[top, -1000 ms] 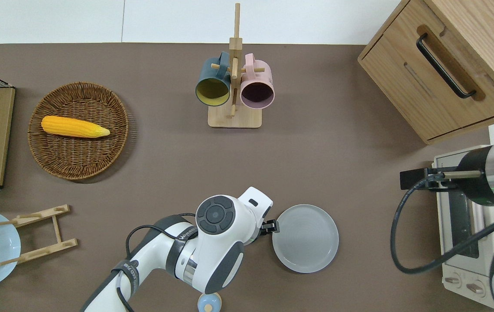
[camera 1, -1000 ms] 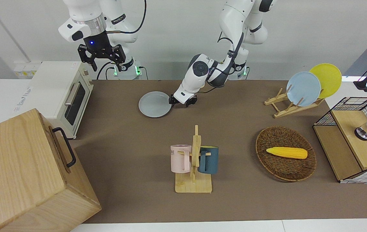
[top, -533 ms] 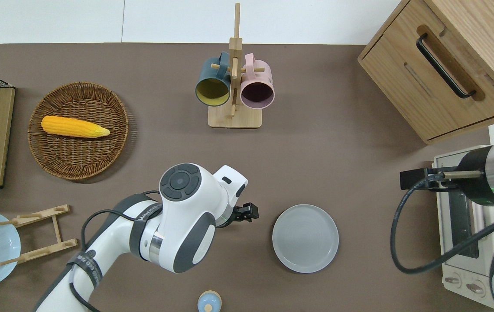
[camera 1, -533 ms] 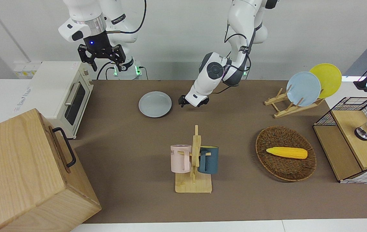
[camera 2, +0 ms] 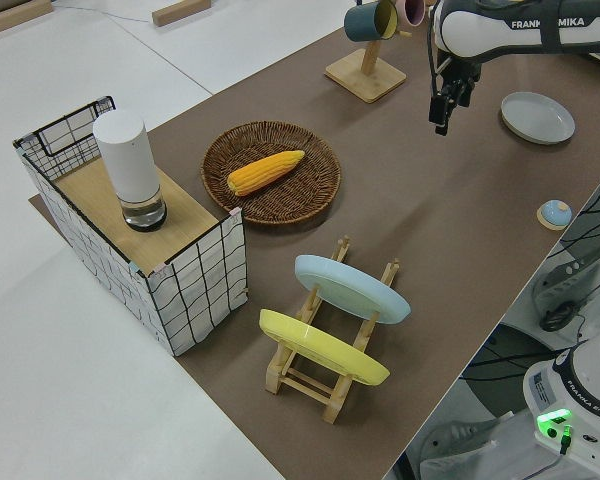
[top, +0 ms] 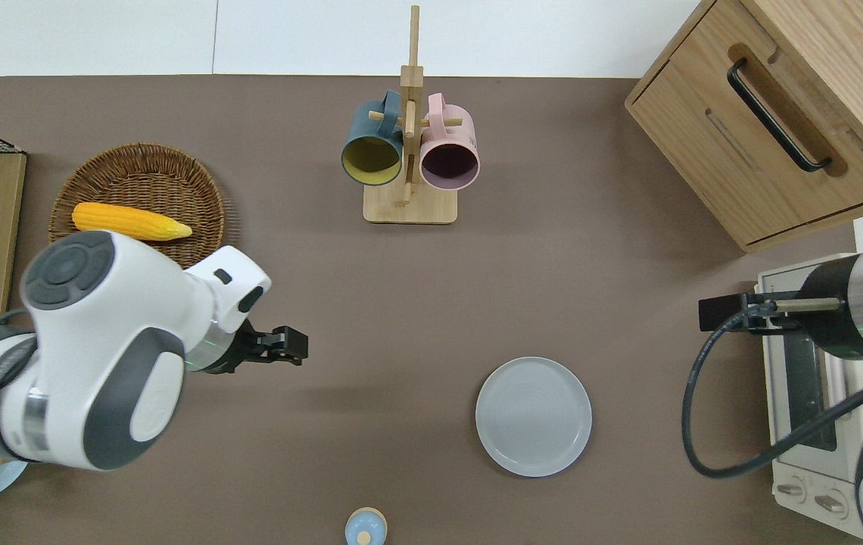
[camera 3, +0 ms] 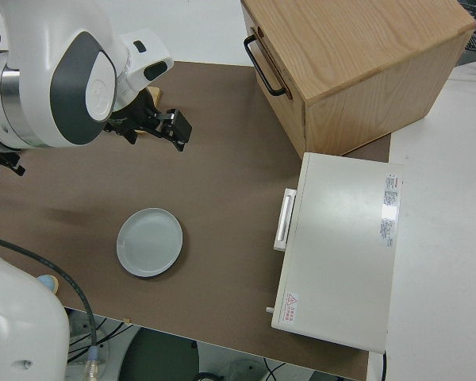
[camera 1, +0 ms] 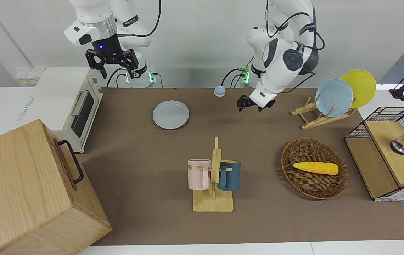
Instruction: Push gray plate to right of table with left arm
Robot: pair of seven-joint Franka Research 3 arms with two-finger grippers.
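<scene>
The gray plate (camera 1: pixel 170 114) lies flat on the brown table (camera 1: pixel 145 148), nearer to the robots than the mug rack and toward the right arm's end; it also shows in the overhead view (top: pixel 534 416) and the right side view (camera 3: pixel 149 241). My left gripper (camera 1: pixel 250 105) hangs in the air with nothing in it, fingers wide open. In the overhead view the left gripper (top: pixel 294 348) is over bare table beside the wicker basket, well apart from the plate. My right arm is parked, its gripper (camera 1: pixel 111 67) open.
A mug rack (camera 1: pixel 213 177) stands mid-table. A wicker basket with corn (camera 1: pixel 314 168), a plate rack with sky-blue and yellow plates (camera 1: pixel 333 97) and a wire crate (camera 1: pixel 390 152) fill the left arm's end. A toaster oven (camera 1: pixel 67 102) and wooden cabinet (camera 1: pixel 28 191) fill the other end.
My left gripper has left the plate's edge, risen and swung away toward the left arm's end of the table. The plate has stayed where it was.
</scene>
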